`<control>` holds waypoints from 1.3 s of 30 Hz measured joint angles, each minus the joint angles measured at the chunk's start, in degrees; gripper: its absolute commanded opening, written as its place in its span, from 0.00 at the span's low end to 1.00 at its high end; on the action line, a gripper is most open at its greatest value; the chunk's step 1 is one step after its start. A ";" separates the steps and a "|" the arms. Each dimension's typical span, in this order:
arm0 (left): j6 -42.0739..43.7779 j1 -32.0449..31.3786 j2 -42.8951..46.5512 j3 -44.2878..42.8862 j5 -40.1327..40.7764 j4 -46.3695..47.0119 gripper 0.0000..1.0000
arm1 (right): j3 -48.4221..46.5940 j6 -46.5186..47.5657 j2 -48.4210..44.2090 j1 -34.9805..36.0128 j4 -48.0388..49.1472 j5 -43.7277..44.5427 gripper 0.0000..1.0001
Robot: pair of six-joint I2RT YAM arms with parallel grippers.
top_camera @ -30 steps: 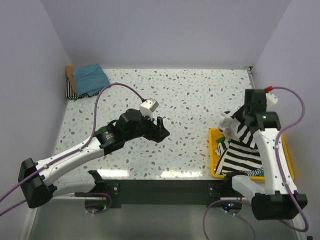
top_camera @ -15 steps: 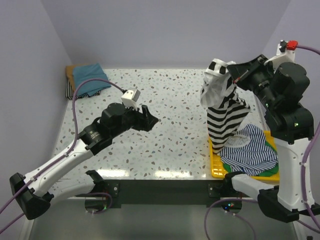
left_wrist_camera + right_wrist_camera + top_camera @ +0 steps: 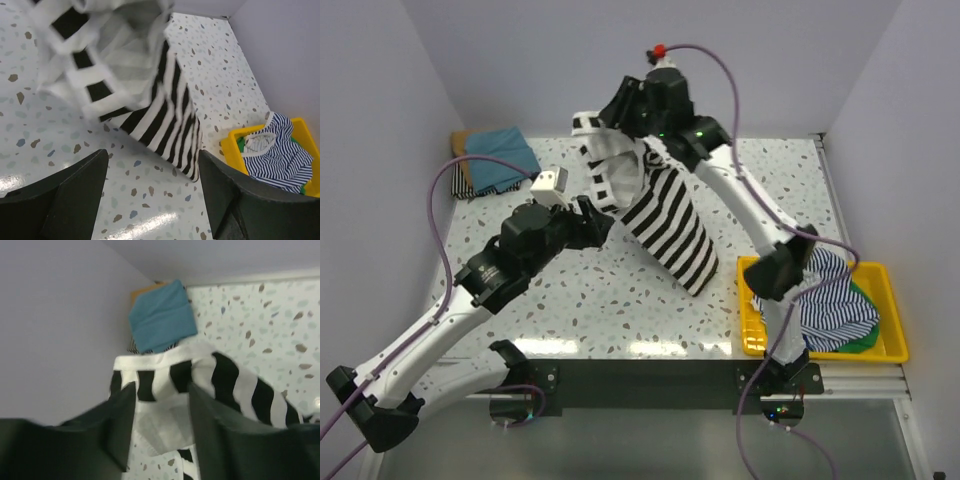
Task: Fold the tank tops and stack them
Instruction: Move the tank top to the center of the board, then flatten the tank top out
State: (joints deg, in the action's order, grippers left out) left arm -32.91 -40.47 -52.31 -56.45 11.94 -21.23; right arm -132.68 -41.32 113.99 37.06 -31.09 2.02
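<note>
A wide-striped black-and-white tank top (image 3: 660, 215) hangs stretched in the air above the middle of the table, its lower end near the yellow tray. Its top edge lies between the fingers of my right gripper (image 3: 615, 115), which stand apart; in the right wrist view the cloth (image 3: 165, 375) fills the gap of the gripper (image 3: 161, 390). My left gripper (image 3: 595, 225) is open just left of the hanging top (image 3: 150, 100), with nothing between its fingers (image 3: 152, 170). A folded teal tank top (image 3: 500, 155) tops a stack at the back left, over a tan one (image 3: 460, 145) and a striped one (image 3: 465, 185).
The yellow tray (image 3: 890, 350) at the front right holds a thin-striped tank top (image 3: 830, 300) over a green one (image 3: 865, 335). Walls close the table at the left, back and right. The right arm reaches diagonally across the table.
The right arm swung from above the tray to the back middle, carrying the wide-striped top out of the tray; its jaws have parted. The left gripper drew back leftward and rose.
</note>
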 measured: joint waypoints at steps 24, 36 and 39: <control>-11.52 3.21 -16.20 14.73 -3.91 10.60 0.66 | 68.85 13.57 -29.55 6.43 -9.51 18.25 0.33; -11.47 7.78 -18.29 14.53 -11.17 14.34 0.66 | 71.49 14.62 -18.88 15.02 -9.94 22.75 0.44; -11.45 8.31 -18.27 14.53 -12.13 14.36 0.66 | 69.31 16.17 -14.93 15.89 -9.81 23.67 0.44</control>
State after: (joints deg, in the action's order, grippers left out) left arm -44.36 -32.16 -70.59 -41.91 -0.19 -6.87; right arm -63.37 -25.15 99.07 52.95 -40.91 25.69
